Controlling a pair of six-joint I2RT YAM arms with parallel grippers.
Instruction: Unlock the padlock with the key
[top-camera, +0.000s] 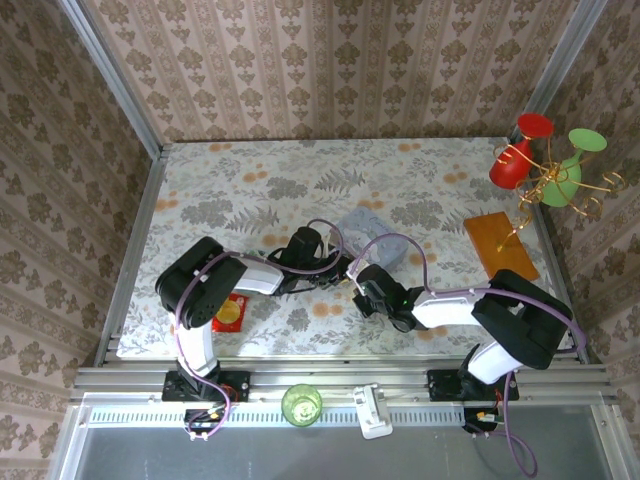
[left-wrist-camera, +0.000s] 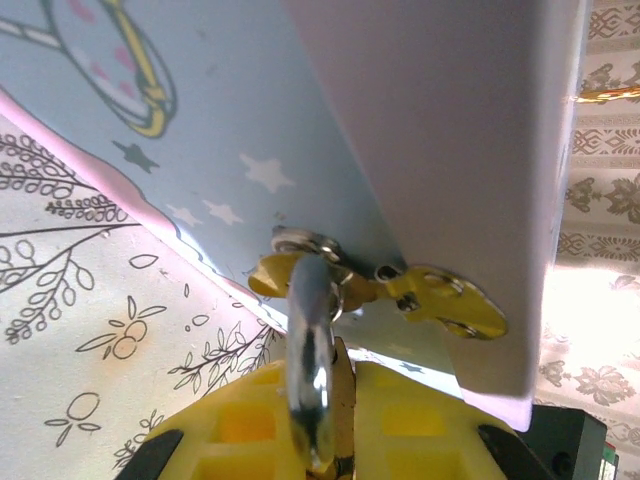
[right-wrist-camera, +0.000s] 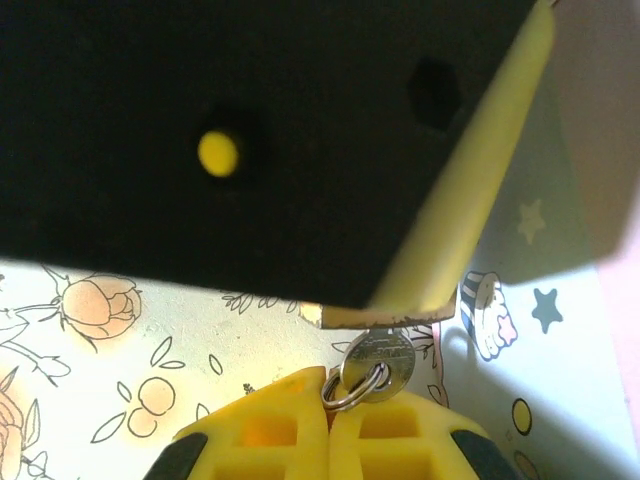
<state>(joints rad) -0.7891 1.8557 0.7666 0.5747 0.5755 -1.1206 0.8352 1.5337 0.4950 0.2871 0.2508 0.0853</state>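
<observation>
Our right tool (right-wrist-camera: 330, 392) clenches the key (right-wrist-camera: 378, 360), shank pointing straight ahead at the padlock (left-wrist-camera: 306, 315) gripped by our left tool (left-wrist-camera: 335, 368).

Both arms fold inward, so the left gripper (top-camera: 338, 268) and right gripper (top-camera: 360, 284) sit almost tip to tip, each one's yellow fingers (right-wrist-camera: 265, 430) pinched tight.

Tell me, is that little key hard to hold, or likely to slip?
Probably slippery: the key is smooth, shiny metal, held in the right gripper. It looks thin and light, so likely stiff yet apt to twist in the grip. Its loose ring may swing.
</observation>
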